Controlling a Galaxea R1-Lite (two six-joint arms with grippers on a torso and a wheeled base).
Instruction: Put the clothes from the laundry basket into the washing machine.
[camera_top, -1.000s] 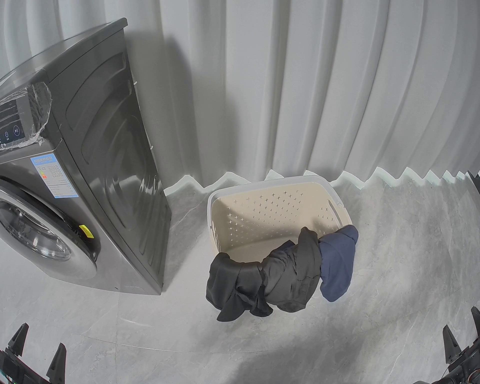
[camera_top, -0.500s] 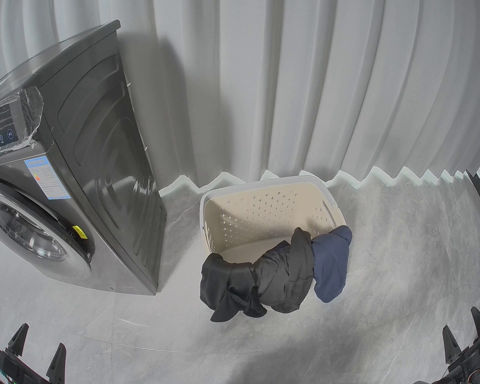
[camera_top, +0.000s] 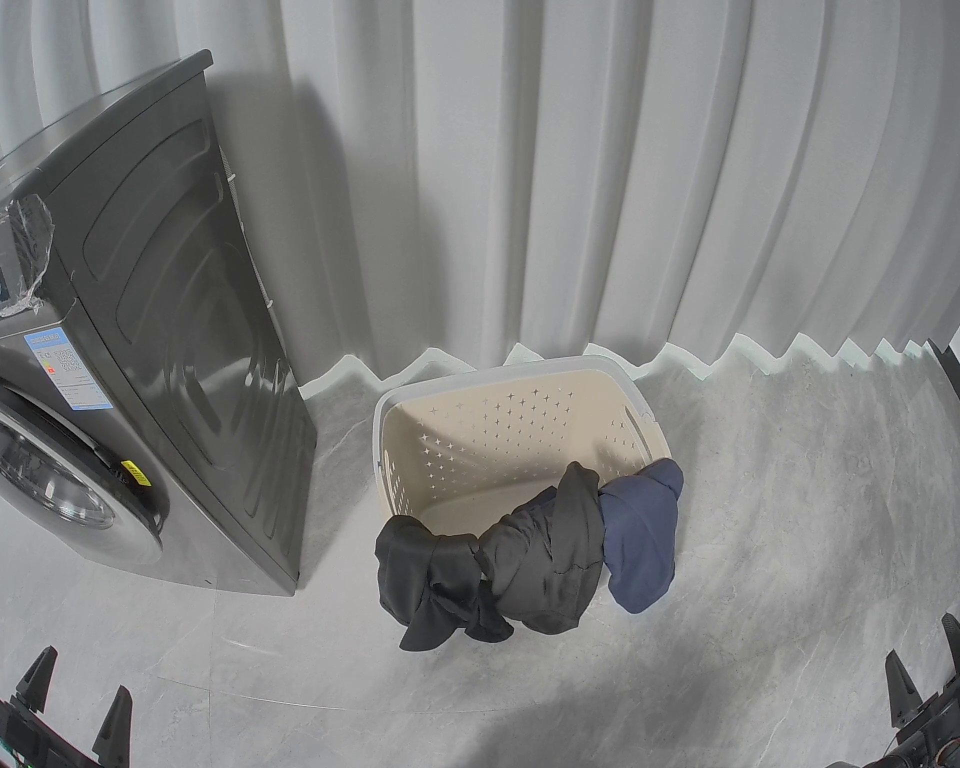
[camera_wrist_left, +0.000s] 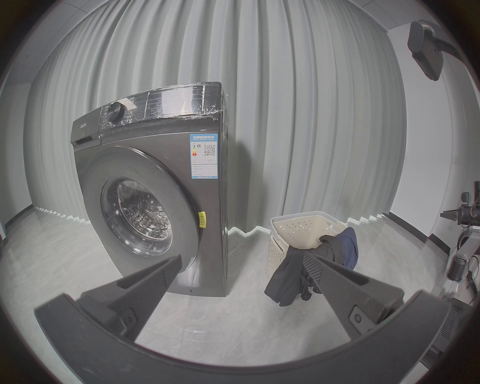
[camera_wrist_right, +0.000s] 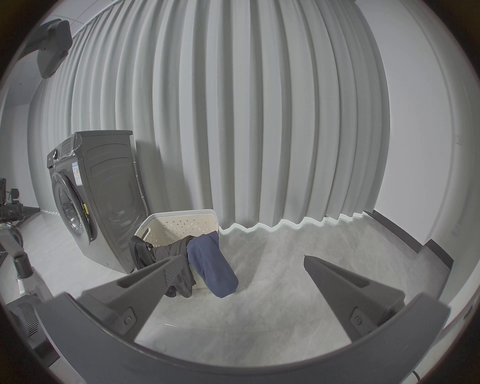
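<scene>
See the laundry basket (camera_top: 500, 435) standing on the floor (camera_top: 800, 500), just right of the washing machine (camera_top: 150, 330) and in front of the white curtain (camera_top: 600, 180). Count three garments draped over its near rim instead of lying inside: a black one (camera_top: 435, 590) at the left, a dark grey one (camera_top: 545, 560) in the middle, a navy one (camera_top: 635, 545) at the right, each touching or overlapping its neighbour. Judge this draping handy: loose folds hanging outside the wall, easy to pinch without digging into the basket. Cannot tell of anything more on the basket's bottom behind the hanging cloth.

Find the left pincer (camera_wrist_left: 241, 257) low at the near left, jaws spread wide, holding nothing, pointed toward the gap between machine and basket. Find the right pincer (camera_wrist_right: 245, 259) low at the near right, likewise spread wide and empty, well apart from the clothes. Take both as held open and low in readiness for a grab, not yet within reach of the cloth.

Note the round door (camera_wrist_left: 137, 217) on the machine's front looking shut, drum visible through the glass. Reckon the task barely begun: no garment in the drum, all three on the basket. Expect the door to need opening before any loading, and the overlapping cloth to risk coming up in a clump.
</scene>
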